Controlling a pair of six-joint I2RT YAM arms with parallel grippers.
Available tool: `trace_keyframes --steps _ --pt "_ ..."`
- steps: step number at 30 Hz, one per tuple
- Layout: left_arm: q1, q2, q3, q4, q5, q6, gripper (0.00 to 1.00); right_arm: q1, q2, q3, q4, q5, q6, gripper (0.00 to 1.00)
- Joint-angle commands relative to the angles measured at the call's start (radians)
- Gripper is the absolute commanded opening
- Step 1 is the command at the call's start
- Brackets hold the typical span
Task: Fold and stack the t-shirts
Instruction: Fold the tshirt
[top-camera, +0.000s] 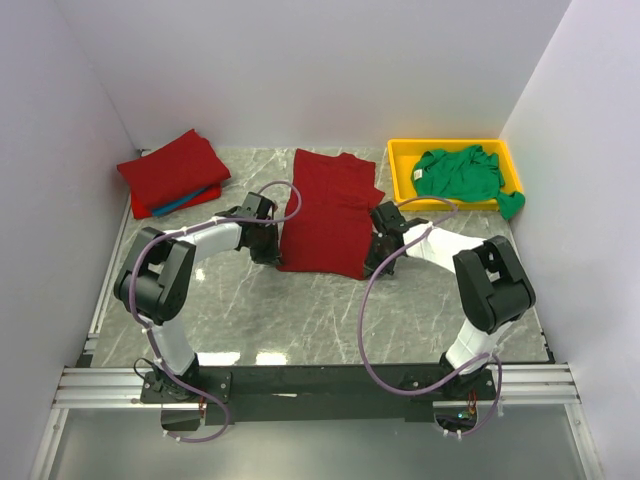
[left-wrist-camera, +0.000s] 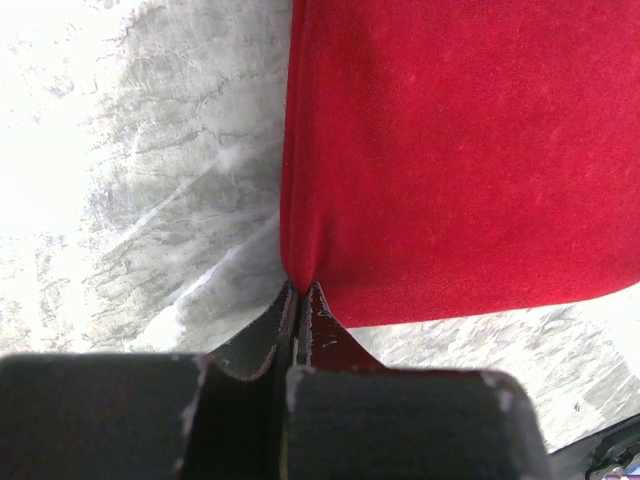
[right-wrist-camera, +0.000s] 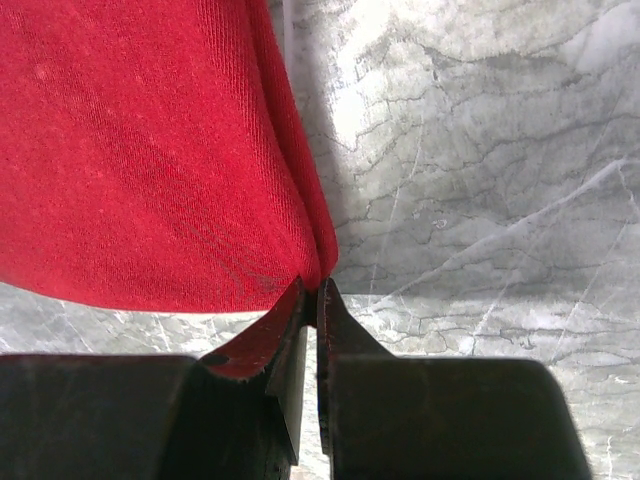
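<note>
Table (top-camera: 300, 310): red t-shirt (top-camera: 325, 215) at centre, part-folded strip running near-to-far. Folded stack (top-camera: 172, 170) far left. Green t-shirt (top-camera: 460, 172) in yellow tray (top-camera: 400, 150) far right. Left gripper (left-wrist-camera: 298, 292) & right gripper (right-wrist-camera: 312, 285) each pinched tight on a near corner of red t-shirt. Probably: lift both level, same pace, cloth taut, lay near hem over far end w/o skew.

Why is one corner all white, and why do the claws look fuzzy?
Left wrist view: glare bleaches the table at upper left. Both wrist views: left claw and right claw sit too near the lens, so they blur; the red shirt looks sharp.
</note>
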Motion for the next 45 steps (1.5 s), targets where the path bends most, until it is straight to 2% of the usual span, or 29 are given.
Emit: trace_keyframes --steps 1,8,13,25,28,36,41,45 --pt "-0.016 0.031 -0.036 -0.073 -0.070 0.037 0.00 0.006 -0.030 -0.041 -0.023 0.038 0.004 0.00" --pt "-0.016 -0.058 -0.067 -0.127 -0.056 0.037 0.00 0.022 -0.116 -0.106 -0.064 0.063 0.015 0.00" --pt "-0.020 -0.124 -0.154 -0.134 -0.041 0.006 0.01 0.074 -0.188 -0.149 -0.106 0.098 0.044 0.00" --pt "-0.086 -0.474 -0.326 -0.239 -0.052 -0.109 0.01 0.273 -0.426 -0.287 -0.215 0.169 0.219 0.00" --pt "-0.134 -0.583 -0.314 -0.283 -0.056 -0.158 0.01 0.345 -0.501 -0.311 -0.253 0.190 0.283 0.00" --pt "-0.175 -0.802 -0.330 -0.397 -0.052 -0.278 0.01 0.540 -0.676 -0.299 -0.391 0.258 0.464 0.00" --pt "-0.198 -0.916 -0.301 -0.463 -0.052 -0.337 0.01 0.629 -0.730 -0.212 -0.521 0.322 0.545 0.00" --pt "-0.198 -0.934 -0.240 -0.467 -0.047 -0.368 0.01 0.658 -0.727 -0.108 -0.604 0.367 0.550 0.00"
